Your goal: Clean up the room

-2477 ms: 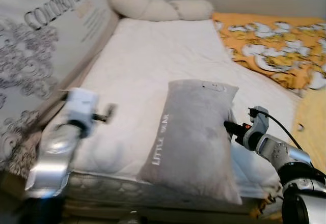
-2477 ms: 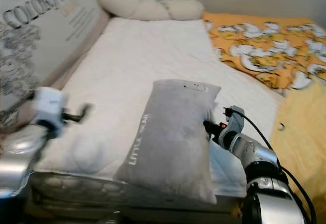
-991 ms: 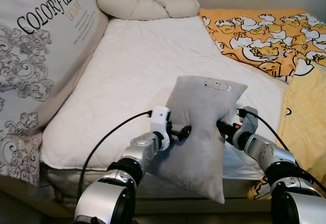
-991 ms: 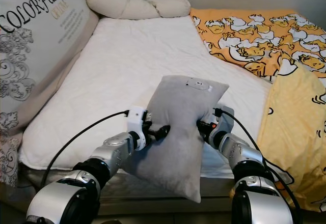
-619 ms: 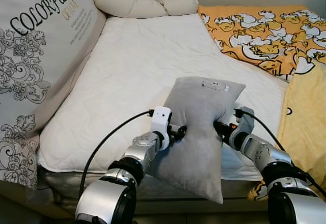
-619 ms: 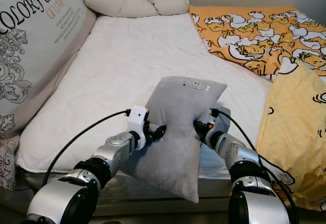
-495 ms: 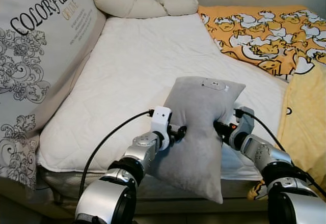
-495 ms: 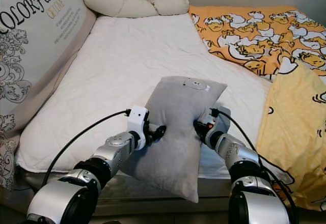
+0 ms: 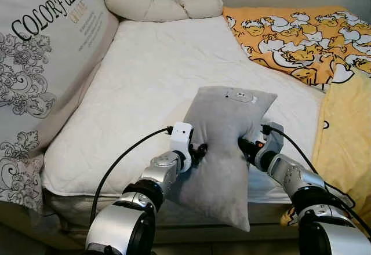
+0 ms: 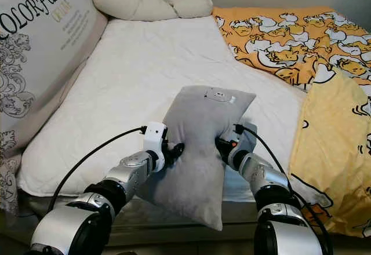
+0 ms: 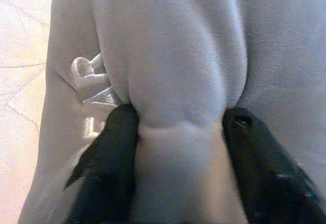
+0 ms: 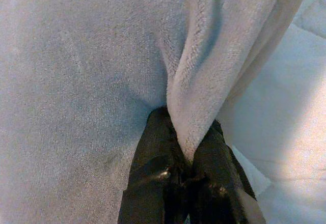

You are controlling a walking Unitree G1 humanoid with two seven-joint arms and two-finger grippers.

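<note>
Two tools pinching grey plush pillow (image 9: 223,150), left tool (image 11: 178,127), right tool (image 12: 186,155), pillow bunched mid-length

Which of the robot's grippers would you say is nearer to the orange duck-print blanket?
Right. The right gripper pinches the grey pillow's edge on the side facing the orange blanket; the left gripper grips its opposite edge.

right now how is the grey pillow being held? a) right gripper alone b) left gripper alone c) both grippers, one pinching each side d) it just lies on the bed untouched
c: the left gripper pinches a fold on one side of the grey pillow and the right gripper is clamped on a fold on the other side, as both wrist views show.
</note>
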